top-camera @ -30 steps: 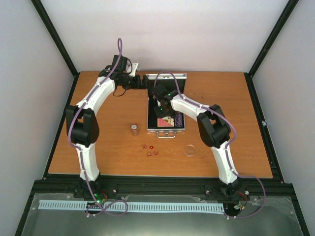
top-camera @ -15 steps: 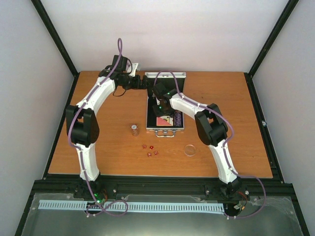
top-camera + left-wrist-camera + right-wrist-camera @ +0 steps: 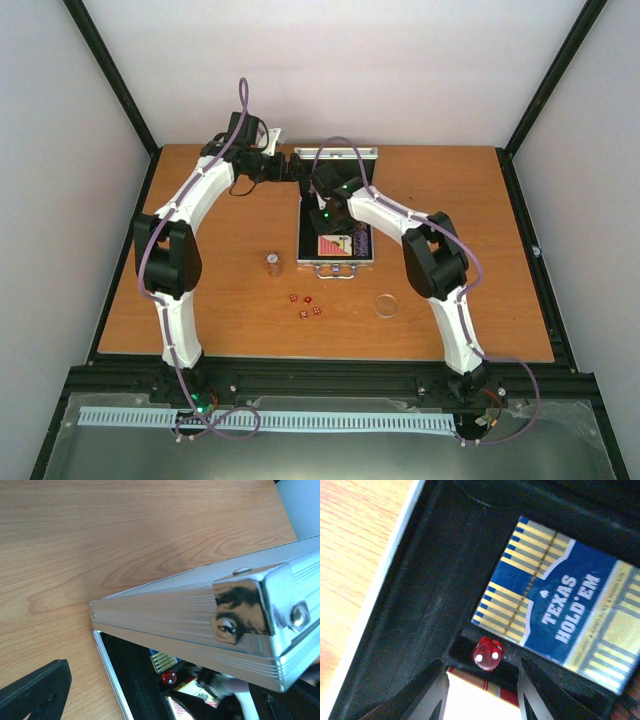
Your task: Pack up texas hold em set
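The silver case lies open mid-table, its lid standing up at the back. My left gripper is at the lid's left end with its fingers wide apart, and the lid's corner fills the left wrist view. My right gripper is open and low inside the case. A red die lies free between its fingers, in a slot between the blue Texas Hold'em deck and a red-backed deck. The die also shows in the left wrist view.
A small chip stack stands left of the case. Several red dice lie in front of it. The clear round disc lies at the front right. The case handle points toward me.
My right gripper has moved a little toward the back of the case. The left arm and the lid have not moved.
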You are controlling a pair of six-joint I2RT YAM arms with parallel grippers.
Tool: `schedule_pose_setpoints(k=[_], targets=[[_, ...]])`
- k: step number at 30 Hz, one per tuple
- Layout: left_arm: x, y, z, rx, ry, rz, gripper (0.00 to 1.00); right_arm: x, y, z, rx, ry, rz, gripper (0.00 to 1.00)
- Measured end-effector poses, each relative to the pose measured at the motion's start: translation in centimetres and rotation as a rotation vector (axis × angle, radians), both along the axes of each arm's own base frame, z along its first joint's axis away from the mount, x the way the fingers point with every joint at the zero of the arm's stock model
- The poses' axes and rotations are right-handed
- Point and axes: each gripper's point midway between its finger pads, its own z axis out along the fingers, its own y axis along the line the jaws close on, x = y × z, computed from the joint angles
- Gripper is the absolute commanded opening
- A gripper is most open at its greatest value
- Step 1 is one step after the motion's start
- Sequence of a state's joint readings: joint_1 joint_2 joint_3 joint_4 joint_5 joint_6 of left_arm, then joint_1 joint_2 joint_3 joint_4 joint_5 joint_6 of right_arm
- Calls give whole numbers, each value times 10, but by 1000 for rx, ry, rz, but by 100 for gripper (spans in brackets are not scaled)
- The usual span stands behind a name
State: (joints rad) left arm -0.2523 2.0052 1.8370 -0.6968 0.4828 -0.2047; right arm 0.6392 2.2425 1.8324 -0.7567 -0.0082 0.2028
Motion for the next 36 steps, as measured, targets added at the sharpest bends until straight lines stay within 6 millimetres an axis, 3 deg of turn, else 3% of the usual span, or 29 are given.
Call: schedule_pose_setpoints(k=[6,9,12,18,21,29,36], targets=[[0,0,0,0,0,0,100,-14,2,49,52,-47,20,41],[0,0,0,-1,0,0,100,-40,7,63,66,-41,62,41],[0,0,0,0,1,0,100,-84,17,55,41,4,135,41],[0,0,0,0,0,0,100,-189,30,10,-60,169,308,40],[0,0,0,0,0,0,100,-219,26,0,-88,224,343,40],[0,0,0,-1,0,0,100,-234,21,8,-103,222,338,40],[0,0,0,0,0,0,100,-237,16,1,-121,236,312,40]])
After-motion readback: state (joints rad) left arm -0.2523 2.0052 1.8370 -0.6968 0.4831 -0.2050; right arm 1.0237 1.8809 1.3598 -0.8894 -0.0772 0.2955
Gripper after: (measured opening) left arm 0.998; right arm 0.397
